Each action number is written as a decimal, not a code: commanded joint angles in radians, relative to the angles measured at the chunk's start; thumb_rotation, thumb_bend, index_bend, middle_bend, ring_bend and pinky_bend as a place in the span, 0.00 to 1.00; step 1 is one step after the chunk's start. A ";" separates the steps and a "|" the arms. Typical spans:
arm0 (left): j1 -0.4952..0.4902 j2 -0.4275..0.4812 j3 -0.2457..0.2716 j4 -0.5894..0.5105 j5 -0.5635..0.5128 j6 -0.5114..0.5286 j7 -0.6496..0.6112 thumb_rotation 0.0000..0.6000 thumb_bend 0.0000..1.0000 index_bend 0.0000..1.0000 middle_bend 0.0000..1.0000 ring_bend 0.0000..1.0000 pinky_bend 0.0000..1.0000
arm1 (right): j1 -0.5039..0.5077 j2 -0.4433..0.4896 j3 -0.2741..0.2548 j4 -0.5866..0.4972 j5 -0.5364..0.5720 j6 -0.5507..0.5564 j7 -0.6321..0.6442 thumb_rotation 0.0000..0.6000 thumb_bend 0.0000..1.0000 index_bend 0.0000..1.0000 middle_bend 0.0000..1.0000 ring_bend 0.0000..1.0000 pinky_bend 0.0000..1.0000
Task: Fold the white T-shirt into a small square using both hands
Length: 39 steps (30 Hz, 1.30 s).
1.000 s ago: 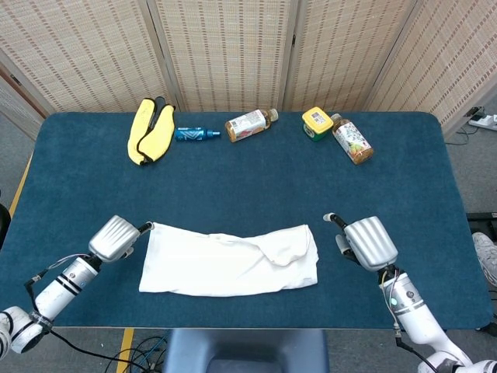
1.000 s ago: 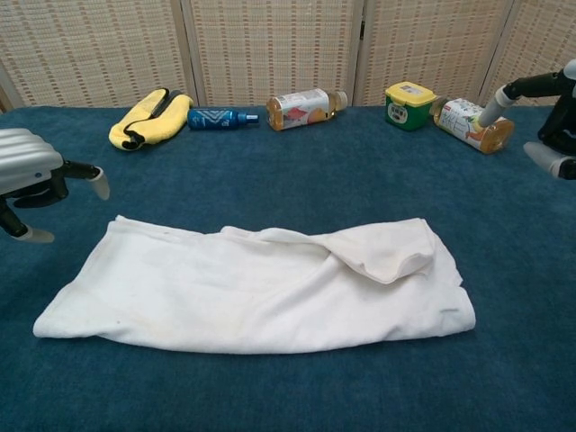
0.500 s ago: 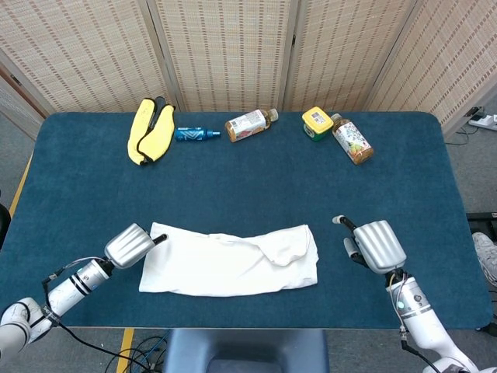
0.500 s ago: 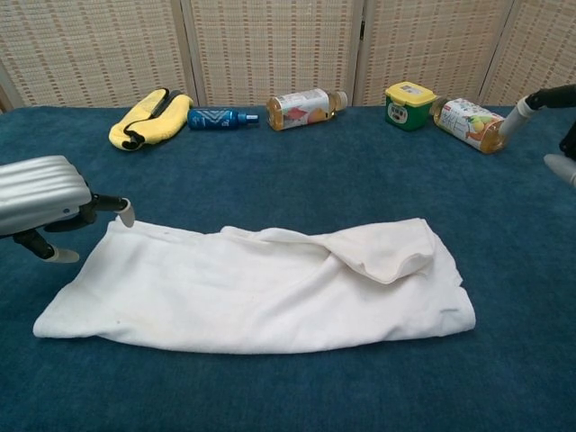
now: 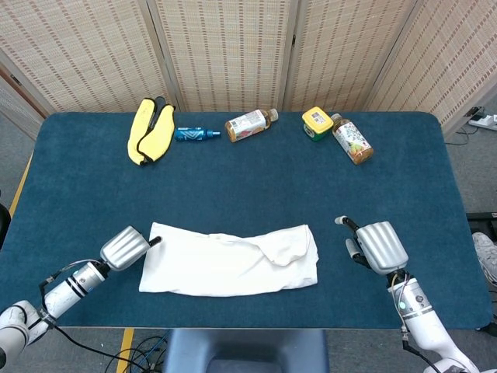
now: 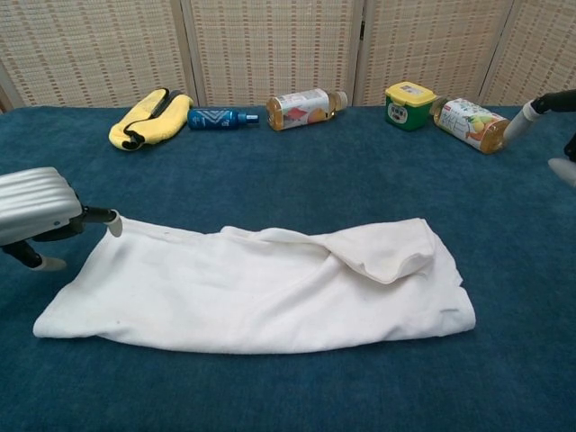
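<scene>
T-shirt (image 5: pixel 230 260) lies on the near half of the blue desk (image 5: pixel 233 179), already folded into a long white band running left to right, with a rumpled flap turned over near its right end. Its left end is flatter and spreads a little wider toward the front edge of the desk.

At the shirt's far left corner sits the left hand (image 5: pixel 126 247), low over the desk, one fingertip (image 6: pixel 113 225) touching or just about touching the cloth; from the chest view the fingers are apart and I see nothing held between them. The right hand (image 5: pixel 378 246) is off to the right of the shirt, apart from it, also spread with nothing in it; the chest view catches only its fingertips (image 6: pixel 520 123) at the frame's edge.

Well behind the shirt, along the back of the desk, runs a row of things: a yellow cloth (image 5: pixel 150 131) behind the shirt's left end, a small blue bottle (image 5: pixel 196 134) beside it, a tea bottle (image 5: pixel 251 124) on its side, then a green jar (image 5: pixel 317 123) with a yellow lid and a second bottle (image 5: pixel 352 140) touching or just beside it.
</scene>
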 commanded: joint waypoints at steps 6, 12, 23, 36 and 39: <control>0.006 -0.024 0.017 0.015 0.002 0.000 -0.015 1.00 0.17 0.35 0.92 0.84 0.94 | -0.005 -0.001 0.006 0.000 -0.002 -0.003 0.004 1.00 0.53 0.26 0.91 0.97 1.00; 0.002 -0.040 0.022 0.008 0.003 0.004 -0.023 1.00 0.17 0.35 0.92 0.84 0.94 | -0.014 0.001 0.010 0.000 -0.002 0.000 0.009 1.00 0.54 0.25 0.91 0.97 1.00; -0.008 -0.053 0.015 -0.009 -0.014 0.003 -0.070 1.00 0.17 0.36 0.92 0.84 0.94 | -0.025 0.000 0.018 0.003 -0.003 0.005 0.022 1.00 0.53 0.25 0.91 0.97 1.00; -0.008 -0.054 0.003 -0.015 -0.046 -0.012 -0.146 1.00 0.25 0.40 0.92 0.84 0.94 | -0.030 -0.002 0.026 0.009 0.000 -0.001 0.028 1.00 0.53 0.26 0.91 0.97 1.00; -0.008 -0.055 0.003 -0.010 -0.048 -0.009 -0.151 1.00 0.29 0.41 0.92 0.84 0.94 | -0.031 -0.003 0.027 0.009 0.000 -0.003 0.027 1.00 0.53 0.26 0.91 0.97 1.00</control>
